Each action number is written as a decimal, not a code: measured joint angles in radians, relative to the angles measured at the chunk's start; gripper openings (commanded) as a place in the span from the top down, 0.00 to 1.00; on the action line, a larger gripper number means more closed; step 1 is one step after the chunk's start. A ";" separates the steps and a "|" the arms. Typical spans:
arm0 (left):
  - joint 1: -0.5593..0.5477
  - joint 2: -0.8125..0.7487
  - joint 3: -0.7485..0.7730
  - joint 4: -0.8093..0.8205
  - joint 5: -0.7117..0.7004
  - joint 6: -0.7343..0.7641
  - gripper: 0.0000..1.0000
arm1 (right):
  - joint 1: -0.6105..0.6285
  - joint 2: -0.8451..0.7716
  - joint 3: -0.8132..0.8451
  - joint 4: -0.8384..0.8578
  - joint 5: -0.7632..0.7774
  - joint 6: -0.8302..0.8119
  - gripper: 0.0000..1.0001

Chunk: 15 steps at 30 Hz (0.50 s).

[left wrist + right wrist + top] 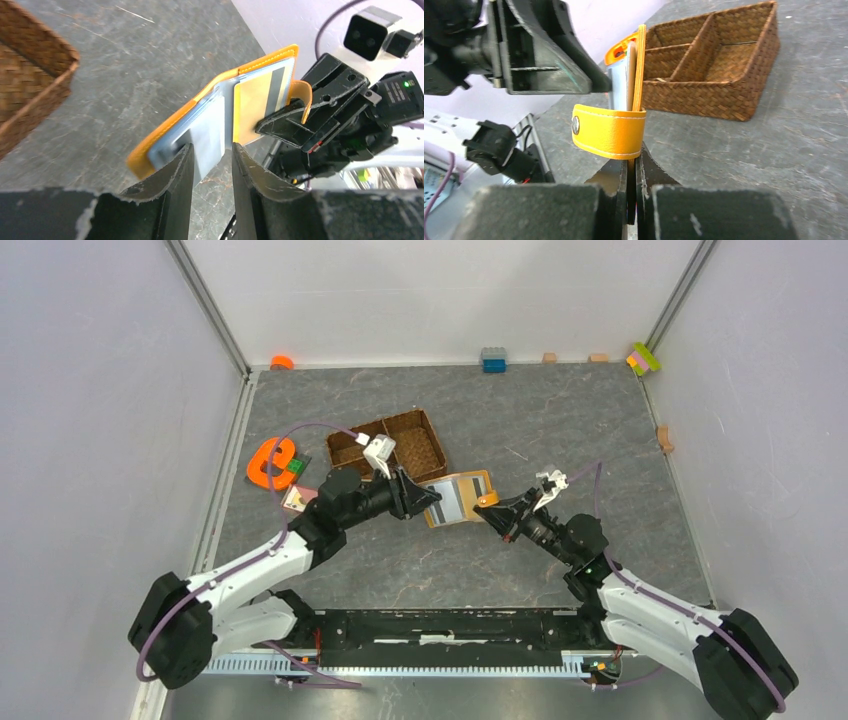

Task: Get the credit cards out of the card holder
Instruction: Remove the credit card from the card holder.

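Top external view: the card holder [458, 498] is held up open between the two arms, over the middle of the grey table [560, 430]. It is just in front of the brown woven tray [400, 445]. It is tilted, not laid flat. Its orange outside is turned down and its pale inside is turned up.

The right gripper [631, 175] is squeezed tight on the thin orange edge of the card holder, right under the snap tab [609, 131]. The tab is folded over above the fingers.

The left gripper [210, 165] is placed at the other side of the card holder. Its fingers [172, 175] are spread apart. A pale blue-grey flat piece [207, 137] is seen between them. Whether it is a card or a pocket of the lining cannot be told. One finger is right at its edge. A small gap is seen by the other finger, so nothing is pinched.

A beige card [252, 97] with a grey stripe is tucked in the other half, next to the right gripper's black fingers.

An orange toy [268, 462] is seen on the table at the left, well apart from the card holder. A blue brick [493, 360] is seen by the far wall.
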 measured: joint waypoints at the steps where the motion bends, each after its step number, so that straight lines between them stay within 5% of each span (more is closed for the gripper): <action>1: 0.000 0.018 0.000 0.022 0.031 0.000 0.61 | -0.002 0.005 -0.008 0.029 -0.020 0.016 1.00; 13: -0.001 0.122 0.000 0.228 0.296 -0.039 0.56 | -0.018 0.124 -0.043 0.327 -0.193 0.171 1.00; 15: -0.002 0.126 0.000 0.263 0.322 -0.051 0.63 | -0.018 0.141 -0.043 0.357 -0.217 0.189 1.00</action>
